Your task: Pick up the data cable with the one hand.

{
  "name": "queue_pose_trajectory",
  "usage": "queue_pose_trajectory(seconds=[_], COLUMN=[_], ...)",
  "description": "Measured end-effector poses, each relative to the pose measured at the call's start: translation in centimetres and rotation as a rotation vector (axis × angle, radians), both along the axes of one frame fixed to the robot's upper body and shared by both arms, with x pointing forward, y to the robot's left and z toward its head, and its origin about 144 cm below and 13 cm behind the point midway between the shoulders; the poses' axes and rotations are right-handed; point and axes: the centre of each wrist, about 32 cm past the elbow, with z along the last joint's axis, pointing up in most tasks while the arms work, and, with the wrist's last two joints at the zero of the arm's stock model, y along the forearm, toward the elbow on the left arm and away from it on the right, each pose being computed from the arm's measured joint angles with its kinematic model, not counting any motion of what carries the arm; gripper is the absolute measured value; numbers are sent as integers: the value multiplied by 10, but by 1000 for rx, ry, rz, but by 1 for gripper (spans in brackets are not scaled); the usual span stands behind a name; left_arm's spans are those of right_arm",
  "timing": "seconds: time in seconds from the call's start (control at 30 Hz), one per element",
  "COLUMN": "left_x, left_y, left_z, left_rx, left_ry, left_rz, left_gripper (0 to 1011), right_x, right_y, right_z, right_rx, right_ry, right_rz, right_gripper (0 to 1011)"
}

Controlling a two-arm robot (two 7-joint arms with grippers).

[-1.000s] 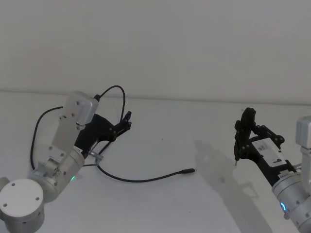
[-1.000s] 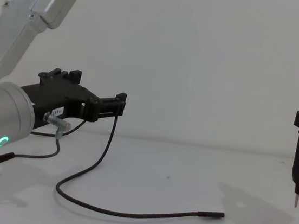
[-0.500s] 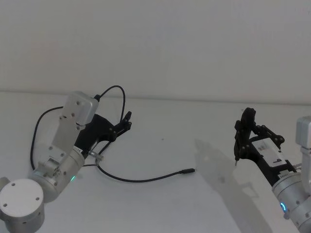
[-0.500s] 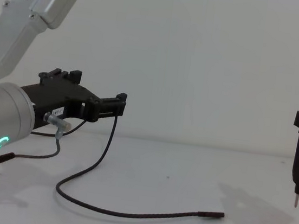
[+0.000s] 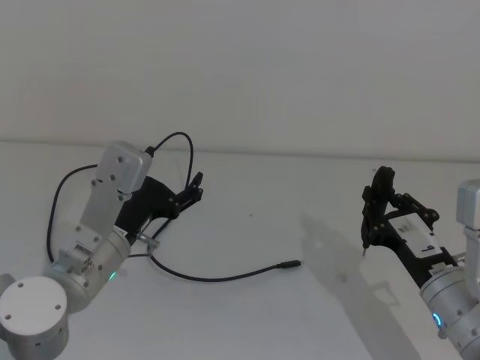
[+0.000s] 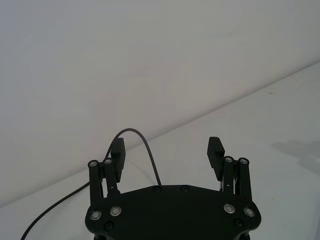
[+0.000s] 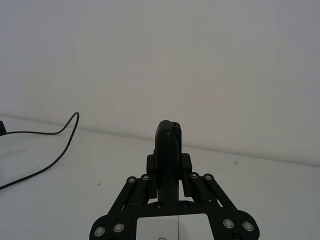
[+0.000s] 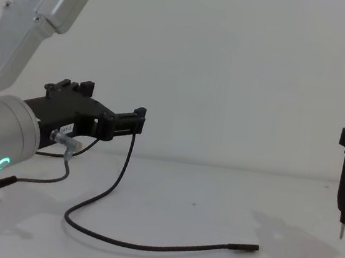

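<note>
The data cable is a thin black cord lying on the white table, and its plug tip points right. From the table it rises to my left gripper, the one hand. It arches between the open fingers close to one of them; I cannot tell whether it touches. The left gripper hovers above the table on a silver wrist with a green ring. My right gripper is held off the table at the right, shut on a black pen-like tool.
A short grey wire with a metal connector hangs beside the left wrist. The tool's metal tip points down above the table at the right. The white table surface meets a plain white wall behind.
</note>
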Motion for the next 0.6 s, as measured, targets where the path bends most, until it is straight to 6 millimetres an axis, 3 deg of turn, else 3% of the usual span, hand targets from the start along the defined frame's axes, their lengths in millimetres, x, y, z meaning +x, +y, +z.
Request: queue_pose_trajectory(seconds=[0.6], left_x=[0], left_y=[0], left_z=[0], left_rx=[0], left_ry=[0], left_rz=[0], left_gripper=[1002], right_x=[0], right_y=[0], right_z=[0], right_rx=[0], right_ry=[0], right_rz=[0], right_gripper=[268])
